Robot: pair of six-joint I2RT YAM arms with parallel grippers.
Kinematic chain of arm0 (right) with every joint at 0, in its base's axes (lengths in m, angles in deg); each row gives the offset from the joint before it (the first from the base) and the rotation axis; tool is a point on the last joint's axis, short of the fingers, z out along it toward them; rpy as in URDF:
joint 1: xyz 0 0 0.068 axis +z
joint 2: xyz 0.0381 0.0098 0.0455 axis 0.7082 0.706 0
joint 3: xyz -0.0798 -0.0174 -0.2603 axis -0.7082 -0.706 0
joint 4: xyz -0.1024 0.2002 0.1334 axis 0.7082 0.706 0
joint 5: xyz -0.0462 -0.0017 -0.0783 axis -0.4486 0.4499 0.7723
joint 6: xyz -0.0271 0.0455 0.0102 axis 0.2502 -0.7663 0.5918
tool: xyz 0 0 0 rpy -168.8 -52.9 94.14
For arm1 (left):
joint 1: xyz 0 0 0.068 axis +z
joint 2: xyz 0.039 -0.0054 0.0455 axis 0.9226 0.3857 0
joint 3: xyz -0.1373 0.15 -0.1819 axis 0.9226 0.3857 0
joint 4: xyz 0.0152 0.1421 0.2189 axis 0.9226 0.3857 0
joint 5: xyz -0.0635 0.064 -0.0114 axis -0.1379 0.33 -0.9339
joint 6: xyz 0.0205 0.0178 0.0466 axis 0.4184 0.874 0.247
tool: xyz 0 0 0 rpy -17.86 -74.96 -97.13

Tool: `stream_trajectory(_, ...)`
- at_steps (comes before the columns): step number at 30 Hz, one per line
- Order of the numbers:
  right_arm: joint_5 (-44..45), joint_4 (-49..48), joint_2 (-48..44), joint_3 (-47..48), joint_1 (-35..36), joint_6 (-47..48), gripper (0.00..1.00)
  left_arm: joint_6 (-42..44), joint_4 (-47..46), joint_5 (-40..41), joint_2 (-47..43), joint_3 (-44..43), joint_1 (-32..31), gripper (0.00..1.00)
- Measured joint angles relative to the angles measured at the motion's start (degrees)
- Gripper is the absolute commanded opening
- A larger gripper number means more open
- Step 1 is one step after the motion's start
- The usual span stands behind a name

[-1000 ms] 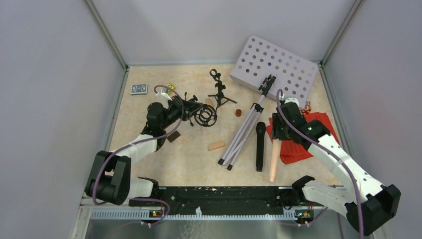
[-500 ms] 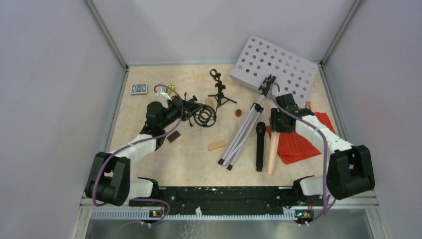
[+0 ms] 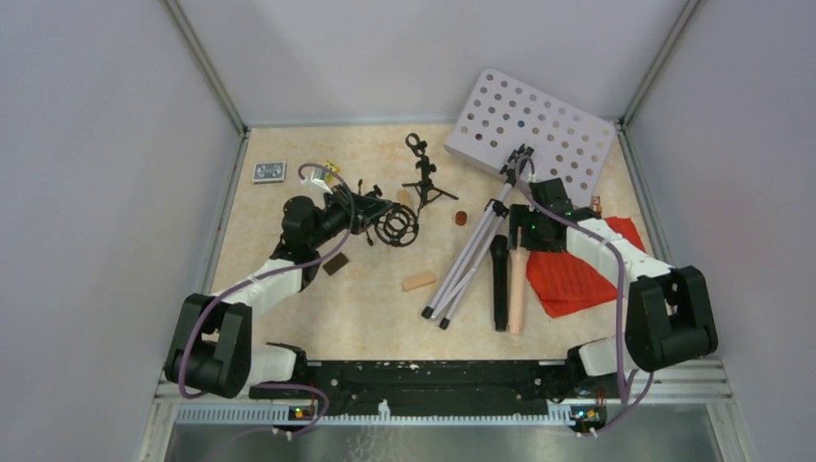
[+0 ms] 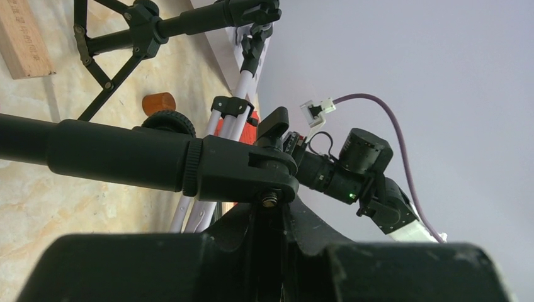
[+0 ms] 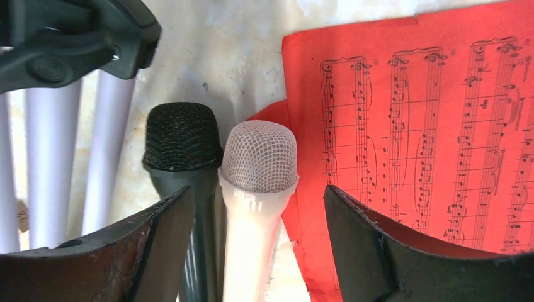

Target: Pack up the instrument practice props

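right wrist view: microphones side by side, nothing packed yet

beige microphone (image 5: 258, 189) and black microphone (image 5: 182, 151) lie touching on the counter (image 3: 366, 298), heads inside the open, empty right end effector (image 5: 257, 195). red sheet-music pages (image 5: 441, 126) lie just beside. left end effector (image 3: 358, 217) is clamped on a small black tripod (image 4: 126, 163). the second tripod (image 3: 423, 178) stands near; white music desk (image 3: 539, 125) and silver legs (image 3: 467, 260) lie loose. packing looks barely begun, and no container shows.
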Motion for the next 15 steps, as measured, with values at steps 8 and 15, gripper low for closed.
stream_trajectory(8,0.1,0.5,-5.8,0.0,0.0,0.2,0.80,-2.5,-3.6,-1.1,2.2,0.0,0.2,0.00)
stream_trajectory(15,0.4,2.0,-14.0,0.0,0.0,0.2,0.80,-13.0,-16.0,-4.5,13.5,-4.4,2.0,0.00)
